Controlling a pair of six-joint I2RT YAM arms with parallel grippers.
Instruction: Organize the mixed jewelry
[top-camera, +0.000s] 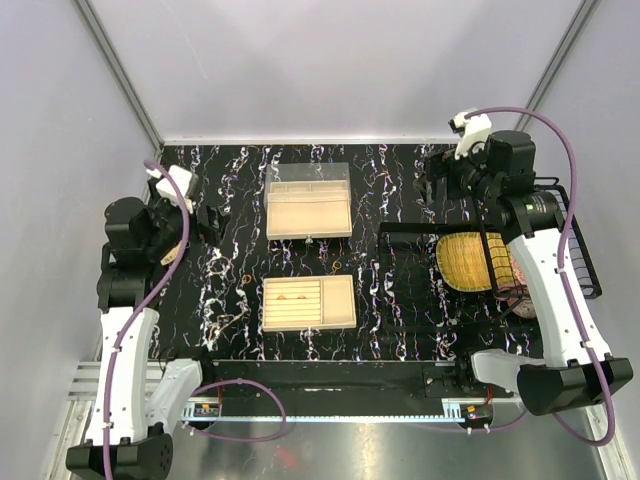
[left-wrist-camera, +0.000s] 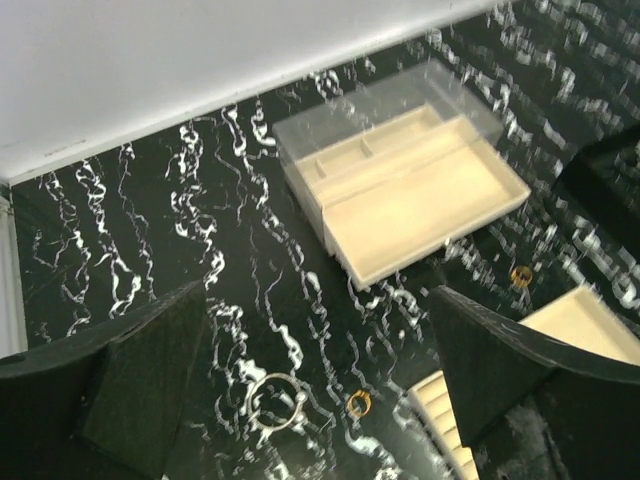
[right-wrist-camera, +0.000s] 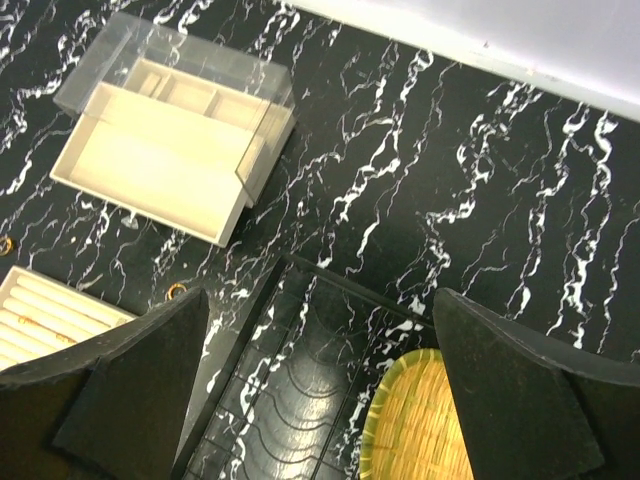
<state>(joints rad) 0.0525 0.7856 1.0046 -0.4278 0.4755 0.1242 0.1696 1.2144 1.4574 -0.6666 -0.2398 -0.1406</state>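
While the left gripper (left-wrist-camera: 320, 385) and right gripper (right-wrist-camera: 320, 395) both hang with jaws wide and empty, one gold ring (left-wrist-camera: 358, 402) lies on the mat (top-camera: 400, 300) at the slotted tray's (top-camera: 335, 312) 10 o'clock. A second ring (left-wrist-camera: 520, 274) lies at its 1 o'clock, and a few small pieces (top-camera: 296, 295) sit in its slots.

I am recording a black, white-veined marble tabletop (top-camera: 400, 300) carrying two beige trays. A clear-lidded compartmented box (top-camera: 309, 210) is sitting farther back, a ridged open tray (top-camera: 308, 302) nearer. A round woven bamboo disc (top-camera: 468, 262) is lying inside a black wire-framed basket (right-wrist-camera: 290, 390).
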